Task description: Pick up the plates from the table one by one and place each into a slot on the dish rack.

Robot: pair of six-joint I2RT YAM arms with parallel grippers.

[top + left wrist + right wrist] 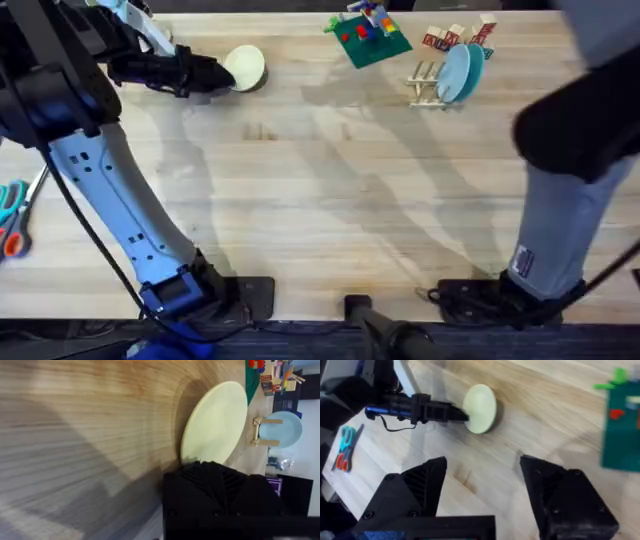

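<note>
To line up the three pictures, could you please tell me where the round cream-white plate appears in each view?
Overhead: the round cream-white plate lies at upper left, at the left gripper.
Left wrist: plate right of centre, above the black fingers.
Right wrist: plate upper centre.
Shared landmark: the green toy-block baseplate.

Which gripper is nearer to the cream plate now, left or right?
Left. The left gripper is at the cream plate's edge, gripping it; the right gripper hangs open above the table, well away.

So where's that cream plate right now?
In the overhead view the cream plate is left of the table's centre, gripped by the left gripper, far from the dish rack.
</note>
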